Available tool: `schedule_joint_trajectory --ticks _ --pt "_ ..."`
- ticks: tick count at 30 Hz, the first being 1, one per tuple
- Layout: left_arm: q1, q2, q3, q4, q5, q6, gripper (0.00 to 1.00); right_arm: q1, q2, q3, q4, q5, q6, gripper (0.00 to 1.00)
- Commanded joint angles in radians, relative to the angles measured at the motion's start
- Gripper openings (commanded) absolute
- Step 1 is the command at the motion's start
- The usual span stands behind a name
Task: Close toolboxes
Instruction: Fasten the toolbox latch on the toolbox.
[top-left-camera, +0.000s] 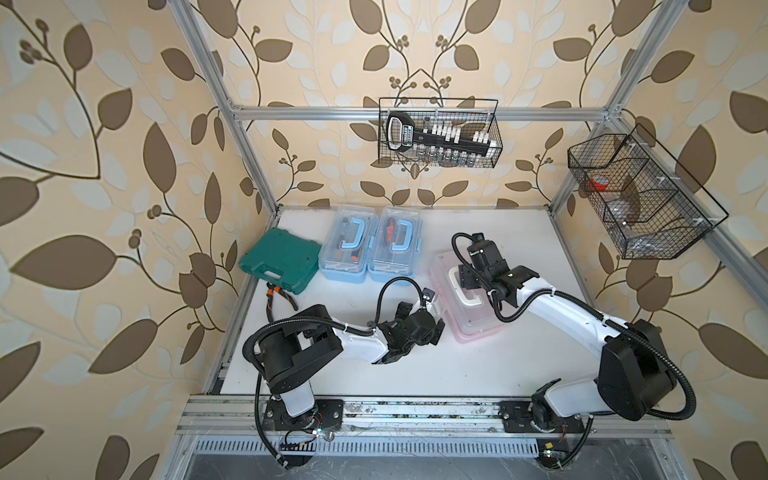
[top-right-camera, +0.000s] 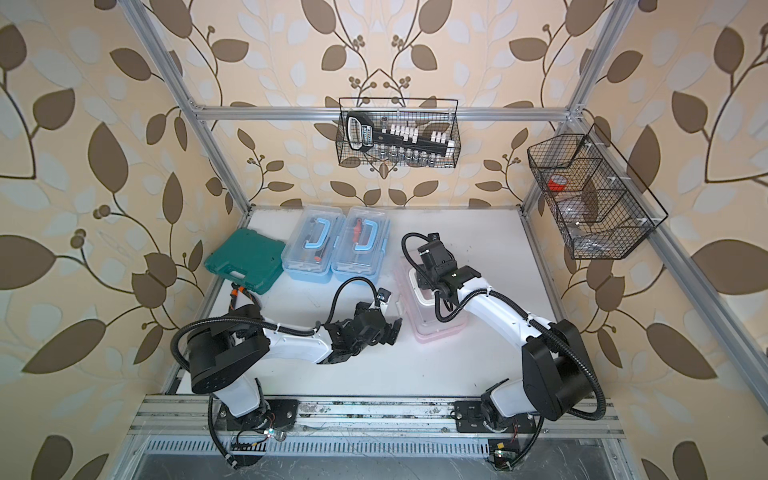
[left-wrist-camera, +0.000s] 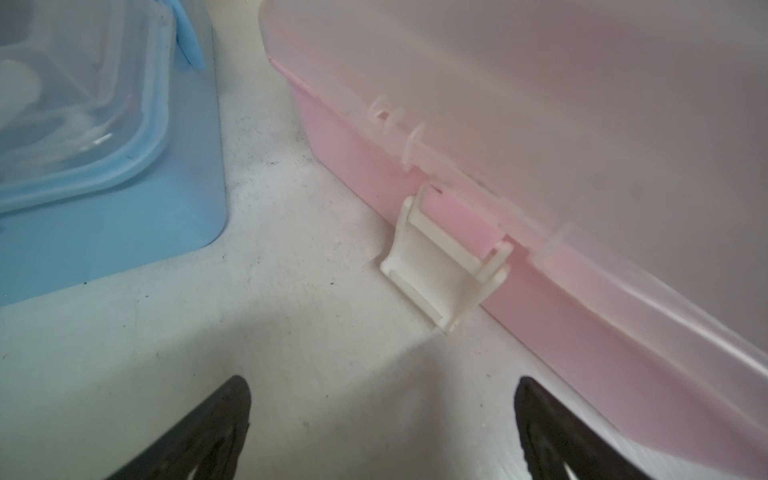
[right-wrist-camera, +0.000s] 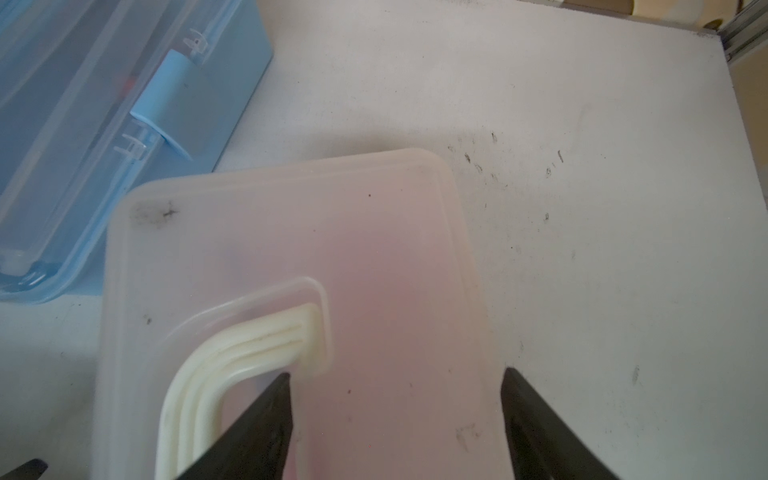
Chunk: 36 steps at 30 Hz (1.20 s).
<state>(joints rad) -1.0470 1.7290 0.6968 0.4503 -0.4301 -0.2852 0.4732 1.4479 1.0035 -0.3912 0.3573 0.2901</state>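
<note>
Far left, the green case (top-left-camera: 276, 259) lies flat by the frame, and it's not part of this job. Next come the left blue box (top-left-camera: 348, 247) and right blue box (top-left-camera: 397, 245), touching side by side at the far edge. Both lids are down with the handles folded flat, so from above they look done, though I can't check their latches.

The left gripper (left-wrist-camera: 382, 399) is spread wide with nothing in it. It sits low over the table (left-wrist-camera: 291, 249), just to the near left of the pink box (top-left-camera: 478, 320). It points straight at the white latch (left-wrist-camera: 444, 262), which hangs flipped down off the box's left side and isn't hooked over the lid (right-wrist-camera: 374, 249). My guess is it's that low so a finger can get under the latch and swing it up.

The pink box sits right of centre, turned a bit, with the lid already down on the base. So it's the last one, and it only needs clipping.

The right gripper (right-wrist-camera: 395, 386) is over the far half of that lid, right beside the white handle (right-wrist-camera: 232, 353). Its jaws are apart and hold nothing. It's probably parked there to pin the lid so the box doesn't skid when the latch gets pushed. I can't tell if the tips actually touch the plastic.
</note>
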Motion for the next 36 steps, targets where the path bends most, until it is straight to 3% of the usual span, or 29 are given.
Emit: schedule_joint_trajectory --ticks 1,10,16,23,36 --pt "-0.002 0.060 0.034 0.149 -0.069 0.055 0.99 -0.007 0.042 -0.035 -0.132 -0.106 0.022 0.74" --pt "-0.002 0.186 0.065 0.344 -0.152 0.078 0.99 -0.006 0.006 -0.051 -0.122 -0.141 0.006 0.75" --pt "-0.004 0.224 0.093 0.353 -0.212 0.074 0.99 -0.006 -0.009 -0.054 -0.111 -0.171 0.003 0.75" --pt "-0.003 0.165 0.053 0.309 -0.344 0.035 0.99 -0.007 -0.006 -0.054 -0.107 -0.175 0.001 0.76" --pt "-0.007 0.016 -0.021 0.181 -0.382 0.040 0.99 -0.010 0.006 -0.047 -0.106 -0.172 -0.002 0.77"
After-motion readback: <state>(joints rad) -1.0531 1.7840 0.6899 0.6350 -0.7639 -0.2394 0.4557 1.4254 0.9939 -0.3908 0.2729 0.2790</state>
